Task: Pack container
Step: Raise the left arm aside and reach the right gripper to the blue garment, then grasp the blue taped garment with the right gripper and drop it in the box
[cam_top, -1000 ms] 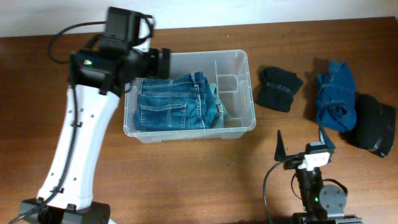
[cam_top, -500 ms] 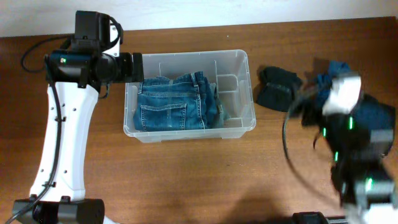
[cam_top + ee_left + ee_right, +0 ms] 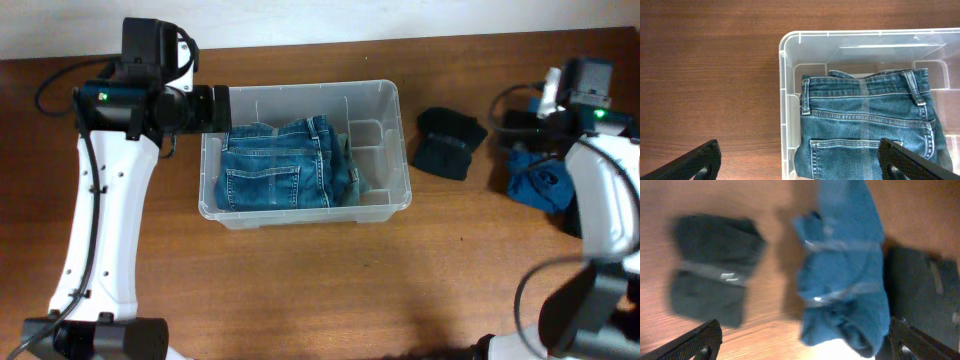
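The clear plastic container (image 3: 385, 98) stands mid-table with folded blue jeans (image 3: 285, 165) lying in its left part. It also shows in the left wrist view (image 3: 790, 45) with the jeans (image 3: 870, 125). My left gripper (image 3: 800, 160) is open and empty, high above the container's left wall. My right gripper (image 3: 805, 342) is open and empty, above a blue rolled garment (image 3: 845, 275), which lies at the right of the table (image 3: 535, 180). A black folded garment (image 3: 448, 140) lies between it and the container.
Another dark garment (image 3: 920, 290) lies to the right of the blue one, mostly hidden under my right arm (image 3: 600, 190) in the overhead view. The container's right part has small moulded compartments (image 3: 372, 145). The table is brown wood.
The right arm swung up from the table's front edge to above the blue garment at the far right. The left arm drew back to the container's left end, then stayed still.
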Controlling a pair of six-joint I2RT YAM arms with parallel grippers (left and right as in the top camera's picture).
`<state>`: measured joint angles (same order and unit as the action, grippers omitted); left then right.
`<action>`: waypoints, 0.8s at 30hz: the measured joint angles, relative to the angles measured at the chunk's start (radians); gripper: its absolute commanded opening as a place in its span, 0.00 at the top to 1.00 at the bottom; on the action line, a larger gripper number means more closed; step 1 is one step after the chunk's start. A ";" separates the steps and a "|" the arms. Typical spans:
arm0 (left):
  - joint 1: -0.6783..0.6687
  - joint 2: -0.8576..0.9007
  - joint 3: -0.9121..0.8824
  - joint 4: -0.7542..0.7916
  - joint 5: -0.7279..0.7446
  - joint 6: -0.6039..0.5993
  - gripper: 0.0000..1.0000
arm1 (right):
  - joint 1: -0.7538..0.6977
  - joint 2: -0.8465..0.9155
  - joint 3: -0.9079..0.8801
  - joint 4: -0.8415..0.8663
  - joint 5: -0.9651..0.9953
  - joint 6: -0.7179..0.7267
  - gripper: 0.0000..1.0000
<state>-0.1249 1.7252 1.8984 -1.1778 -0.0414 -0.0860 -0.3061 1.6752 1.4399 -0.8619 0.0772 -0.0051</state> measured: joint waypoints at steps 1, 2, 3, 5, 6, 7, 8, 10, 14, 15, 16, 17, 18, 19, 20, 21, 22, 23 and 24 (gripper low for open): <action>0.000 0.007 0.000 0.000 0.000 0.000 0.01 | -0.031 0.037 0.000 0.010 -0.004 0.002 0.01; 0.000 0.019 0.000 0.002 0.000 0.000 0.01 | -0.055 0.081 0.000 0.024 -0.012 -0.003 0.01; 0.000 0.028 0.000 0.003 0.000 0.000 0.01 | -0.063 0.101 0.000 0.033 -0.015 -0.005 0.01; 0.000 0.053 0.000 0.006 0.000 0.000 0.01 | -0.075 0.156 0.000 0.044 -0.019 -0.011 0.00; 0.000 0.068 0.000 0.007 0.000 0.000 0.01 | -0.079 0.190 0.000 0.050 -0.023 -0.016 0.04; 0.000 0.086 -0.001 0.007 0.000 0.000 0.01 | -0.081 0.225 0.000 0.060 -0.029 -0.019 0.06; 0.000 0.097 -0.001 0.008 0.000 0.000 0.00 | -0.081 0.247 0.000 0.064 -0.031 -0.022 0.11; 0.000 0.113 -0.002 0.008 0.000 0.000 0.01 | -0.082 0.275 0.000 0.071 -0.029 -0.023 0.28; 0.000 0.117 -0.002 0.011 0.000 0.000 0.01 | -0.086 0.296 0.006 0.064 -0.013 -0.017 0.84; 0.000 0.117 -0.002 0.012 0.000 0.000 0.01 | -0.089 0.297 0.012 0.057 -0.014 -0.008 0.96; 0.000 0.117 -0.002 0.011 0.000 0.000 0.01 | -0.089 0.297 0.017 0.054 -0.014 0.002 0.96; 0.000 0.117 -0.002 0.012 0.000 0.000 0.01 | -0.089 0.297 0.019 0.050 -0.015 0.014 0.96; 0.000 0.117 -0.002 0.012 0.000 0.000 0.01 | -0.089 0.297 0.021 0.045 -0.015 0.021 0.96; 0.000 0.117 -0.002 0.011 0.000 0.000 0.01 | -0.089 0.297 0.023 0.043 -0.015 0.029 0.96; 0.000 0.117 -0.002 0.012 0.000 0.000 0.01 | -0.089 0.297 0.024 0.038 -0.015 0.032 0.96; 0.000 0.117 -0.002 0.012 0.000 0.000 0.01 | -0.089 0.297 0.027 0.031 -0.015 0.035 0.96; 0.000 0.117 -0.002 0.012 0.000 0.000 0.01 | -0.089 0.297 0.036 0.007 -0.016 0.037 0.96; 0.000 0.117 -0.002 0.012 0.000 0.000 0.01 | -0.089 0.297 0.045 -0.015 -0.018 0.040 0.96; 0.000 0.117 -0.002 0.013 0.000 0.000 0.01 | -0.089 0.297 0.058 -0.051 -0.019 0.043 0.96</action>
<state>-0.1249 1.8423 1.8961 -1.1652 -0.0414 -0.0864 -0.3950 1.9720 1.4982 -0.9134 0.0582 0.0380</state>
